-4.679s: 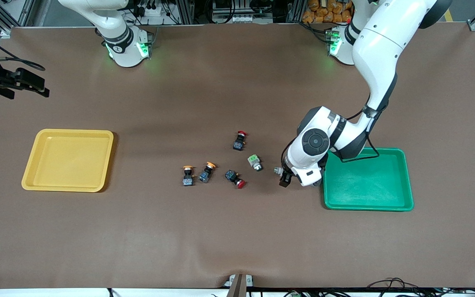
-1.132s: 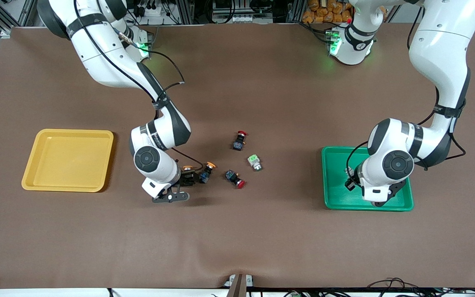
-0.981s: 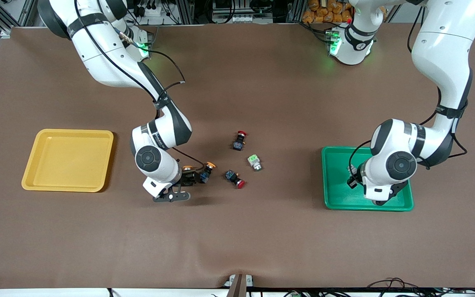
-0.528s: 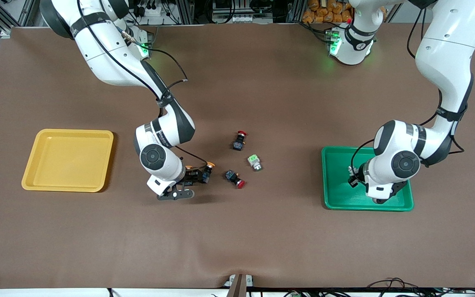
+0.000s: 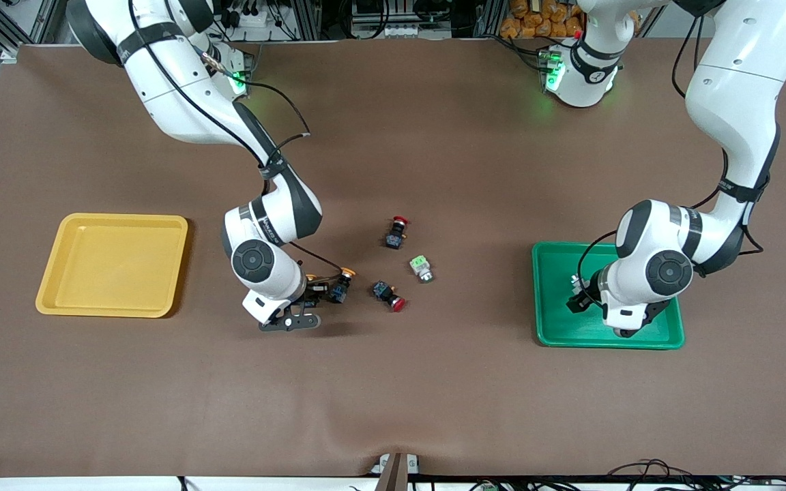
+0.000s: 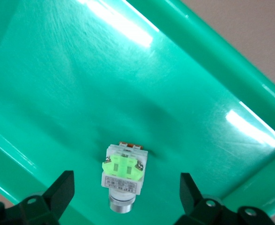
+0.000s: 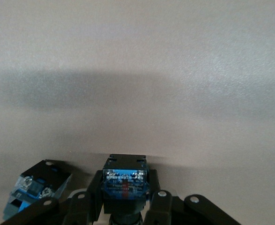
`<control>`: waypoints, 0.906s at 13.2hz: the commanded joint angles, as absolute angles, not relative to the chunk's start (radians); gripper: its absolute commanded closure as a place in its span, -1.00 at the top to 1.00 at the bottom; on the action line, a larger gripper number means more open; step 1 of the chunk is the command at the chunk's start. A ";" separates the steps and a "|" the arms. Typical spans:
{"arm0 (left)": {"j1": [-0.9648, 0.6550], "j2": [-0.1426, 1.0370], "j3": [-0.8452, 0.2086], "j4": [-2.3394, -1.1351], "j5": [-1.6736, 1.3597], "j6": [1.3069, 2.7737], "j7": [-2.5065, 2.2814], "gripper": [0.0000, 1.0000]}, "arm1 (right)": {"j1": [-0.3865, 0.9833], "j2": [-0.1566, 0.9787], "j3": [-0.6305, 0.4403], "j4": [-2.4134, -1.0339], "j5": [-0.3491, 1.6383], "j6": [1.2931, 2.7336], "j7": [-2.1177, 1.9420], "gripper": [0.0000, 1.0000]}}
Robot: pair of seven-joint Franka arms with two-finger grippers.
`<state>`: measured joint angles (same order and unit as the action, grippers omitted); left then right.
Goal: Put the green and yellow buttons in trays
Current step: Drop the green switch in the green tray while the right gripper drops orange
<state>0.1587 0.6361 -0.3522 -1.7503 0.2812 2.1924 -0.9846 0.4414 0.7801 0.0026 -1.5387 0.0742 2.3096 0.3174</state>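
Observation:
A green button [image 6: 122, 174] with a whitish body lies on its side on the floor of the green tray [image 5: 642, 337]. My left gripper [image 6: 125, 197] hangs low over it, open, its fingers apart from the button on either side. My right gripper [image 7: 125, 190] is down at the table, shut on the dark body of a yellow button [image 7: 125, 179], whose orange cap [image 5: 310, 277] just shows. A second yellow button [image 5: 343, 282] lies on the table close beside it. Another green button [image 5: 421, 267] lies mid-table. The yellow tray [image 5: 113, 307] sits toward the right arm's end.
Two red-capped dark buttons lie on the brown table: one [image 5: 396, 232] farther from the front camera than the green button, one [image 5: 389, 294] nearer, beside the free yellow button. The green tray [image 6: 207, 75] has a raised rim around my left gripper.
My left gripper has opened and let the green button go onto the green tray. My right gripper has closed on the yellow button at the table.

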 commanded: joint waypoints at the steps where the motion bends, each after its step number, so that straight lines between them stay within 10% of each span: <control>1: 0.167 0.578 -0.400 -1.753 0.264 2.158 -1.041 1.00 | 0.419 0.686 0.000 -1.545 0.061 2.275 0.333 -0.92; 12: 0.025 0.633 -0.508 -1.603 0.242 2.100 -1.388 1.00 | -0.064 0.491 0.005 -1.542 0.069 2.011 -0.223 -0.84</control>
<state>0.0735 0.5909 -0.5077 -1.6589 0.2532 2.1194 -1.3259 0.0449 0.5038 -0.0226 -1.5140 0.0719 2.0354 -0.1130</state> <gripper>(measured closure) 0.000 0.590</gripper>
